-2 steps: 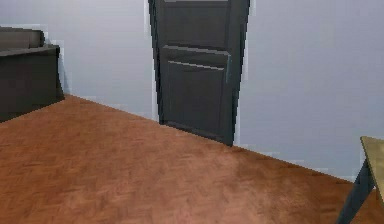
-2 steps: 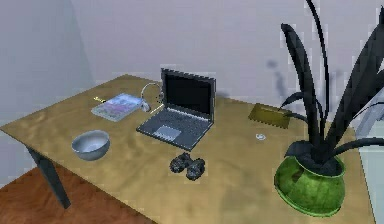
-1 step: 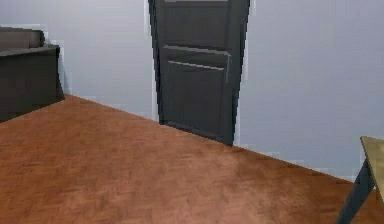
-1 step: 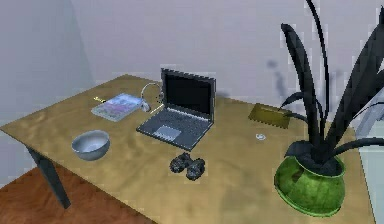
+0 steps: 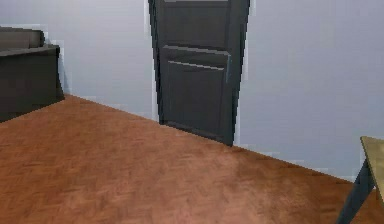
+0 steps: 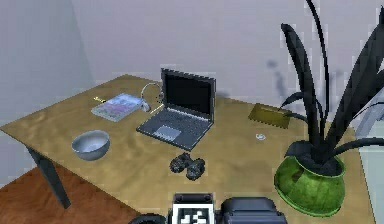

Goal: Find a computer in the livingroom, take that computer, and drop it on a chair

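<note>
The computer (image 6: 180,110) stood open on the table (image 6: 60,125); I couldn't tell whether my gripper (image 6: 150,218) held anything. A reach, I judged, might knock the small dark object (image 6: 186,166) lying before the computer.

A bowl (image 6: 90,145) and a potted plant (image 6: 312,172) stand on the wooden table (image 6: 240,162).

- The arm's far end (image 6: 252,210) is seen as a dark, rounded mass at the arm side view's bottom edge, just right of the middle.
- A white square with black marks (image 6: 197,213) is carried left of it, cut off by the edge.
- A dark shape further left is taken for the claw (image 6: 150,218); its fingers cannot be made out.
- Whether anything is held cannot be told.
</note>
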You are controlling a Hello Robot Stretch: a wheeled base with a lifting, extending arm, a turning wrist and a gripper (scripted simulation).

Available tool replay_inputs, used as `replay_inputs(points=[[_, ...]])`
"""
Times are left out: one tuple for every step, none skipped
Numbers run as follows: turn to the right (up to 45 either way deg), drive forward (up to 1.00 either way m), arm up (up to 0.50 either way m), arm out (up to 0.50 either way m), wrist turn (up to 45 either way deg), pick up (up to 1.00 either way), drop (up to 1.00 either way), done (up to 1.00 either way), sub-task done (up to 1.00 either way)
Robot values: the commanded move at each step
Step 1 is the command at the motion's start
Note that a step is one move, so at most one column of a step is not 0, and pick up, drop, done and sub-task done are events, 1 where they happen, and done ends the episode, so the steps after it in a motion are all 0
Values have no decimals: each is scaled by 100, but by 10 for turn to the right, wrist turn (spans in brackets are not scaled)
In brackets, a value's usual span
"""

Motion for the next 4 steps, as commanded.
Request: replay_inputs(points=[[0,0,0,46,0,0,0,0,0],[0,0,0,0,450,0,0,0,0],[0,0,0,0,450,0,0,0,0],[0,0,0,0,450,0,0,0,0]])
